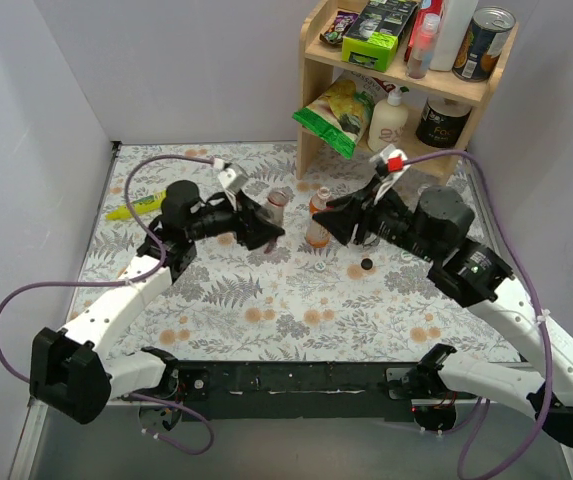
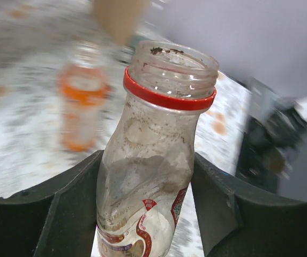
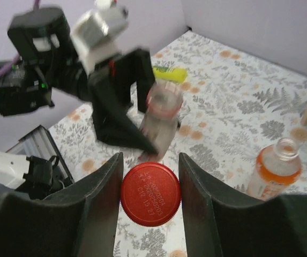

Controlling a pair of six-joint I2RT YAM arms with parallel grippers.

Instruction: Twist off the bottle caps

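The left fingers [image 2: 67, 214] clamp the reddish-labelled bottle [image 2: 158, 134] by its body, neck open. The right fingers [image 3: 97, 198] pinch the red cap [image 3: 151, 194], clear of the bottle. This cap is off; next, the right arm probably needs to set it on the worktop [image 3: 239, 96].

The white-and-black left arm [image 1: 116, 305] and right arm [image 1: 526, 320] both reach inward, wrists high, fingers pointing at each other but apart. The black left gripper [image 1: 266, 232] clamps a clear plastic bottle [image 2: 153, 160] by its sides. The black right gripper [image 3: 150, 182] pinches a round red plastic cap [image 3: 150, 194] between its fingers.
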